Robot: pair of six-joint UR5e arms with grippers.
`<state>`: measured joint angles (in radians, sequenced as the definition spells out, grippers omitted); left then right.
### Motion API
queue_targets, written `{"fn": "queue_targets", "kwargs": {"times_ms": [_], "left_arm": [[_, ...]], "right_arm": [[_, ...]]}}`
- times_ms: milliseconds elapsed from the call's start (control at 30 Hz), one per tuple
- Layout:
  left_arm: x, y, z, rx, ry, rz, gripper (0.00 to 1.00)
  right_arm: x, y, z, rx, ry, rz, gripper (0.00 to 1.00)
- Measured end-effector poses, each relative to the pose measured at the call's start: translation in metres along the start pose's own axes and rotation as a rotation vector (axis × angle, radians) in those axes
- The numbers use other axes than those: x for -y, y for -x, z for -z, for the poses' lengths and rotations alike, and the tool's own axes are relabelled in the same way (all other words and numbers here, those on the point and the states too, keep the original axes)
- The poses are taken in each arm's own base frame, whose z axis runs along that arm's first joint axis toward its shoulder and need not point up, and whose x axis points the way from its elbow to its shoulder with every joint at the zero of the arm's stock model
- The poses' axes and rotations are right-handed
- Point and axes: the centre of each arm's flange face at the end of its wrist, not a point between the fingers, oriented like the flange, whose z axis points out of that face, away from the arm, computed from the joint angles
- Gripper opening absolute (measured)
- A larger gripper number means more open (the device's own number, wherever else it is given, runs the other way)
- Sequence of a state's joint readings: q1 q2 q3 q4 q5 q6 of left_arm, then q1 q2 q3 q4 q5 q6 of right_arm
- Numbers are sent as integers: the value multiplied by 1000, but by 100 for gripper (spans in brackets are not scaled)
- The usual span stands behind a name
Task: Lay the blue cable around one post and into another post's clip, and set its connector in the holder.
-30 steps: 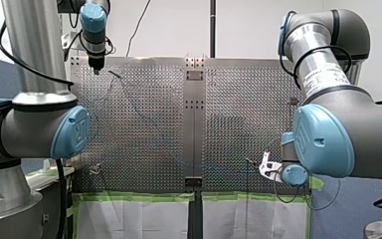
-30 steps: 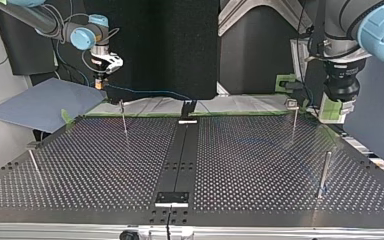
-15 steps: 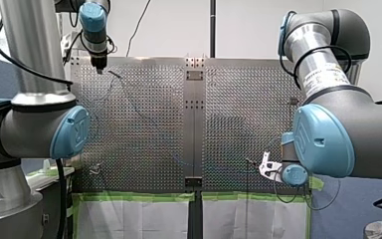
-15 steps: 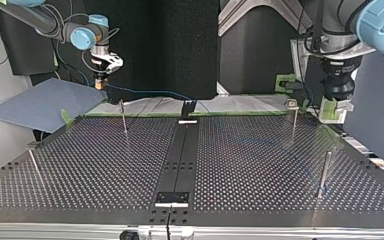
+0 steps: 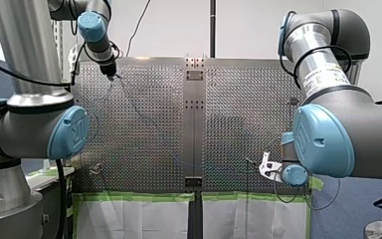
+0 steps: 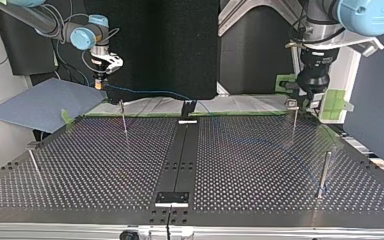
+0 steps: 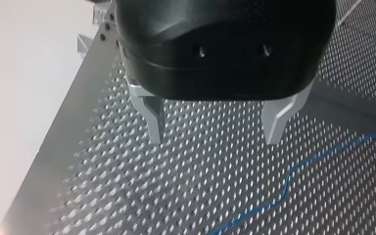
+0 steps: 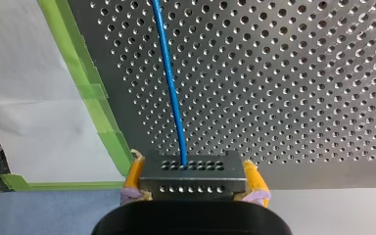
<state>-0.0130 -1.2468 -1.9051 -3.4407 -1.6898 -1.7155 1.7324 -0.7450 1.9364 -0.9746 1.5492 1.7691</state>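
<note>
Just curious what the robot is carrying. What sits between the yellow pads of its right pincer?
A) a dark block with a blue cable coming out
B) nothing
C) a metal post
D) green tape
A: the right wrist view shows the right pincer clamped by its yellow pads on the dark connector, the blue cable running out of it.

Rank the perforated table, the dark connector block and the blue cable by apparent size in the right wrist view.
1. Perforated table, filling most of the view.
2. Connector block, enlarged by nearness.
3. Blue cable, long but thin.
</note>
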Motion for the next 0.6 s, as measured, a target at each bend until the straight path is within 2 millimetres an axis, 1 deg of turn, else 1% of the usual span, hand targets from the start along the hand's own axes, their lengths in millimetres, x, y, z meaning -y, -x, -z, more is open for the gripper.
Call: {"fn": "queue_targets", "kwargs": {"times_ms": [233,367,533,600], "left_arm": [[13,-34,-11,-43,-86,51,98],[23,-60,-19,-91,-139,76,98],[36,-90,-24,-150,-204,101,98],[43,-106,-25,-179,-232,113,98]], "right_arm": [[-1,-1,-1,-4,3,5,0],[-1,-2,-2,-7,3,6,0],[-2,-2,-3,-7,5,9,0],[-2,-2,-3,-5,7,10,0]]}}
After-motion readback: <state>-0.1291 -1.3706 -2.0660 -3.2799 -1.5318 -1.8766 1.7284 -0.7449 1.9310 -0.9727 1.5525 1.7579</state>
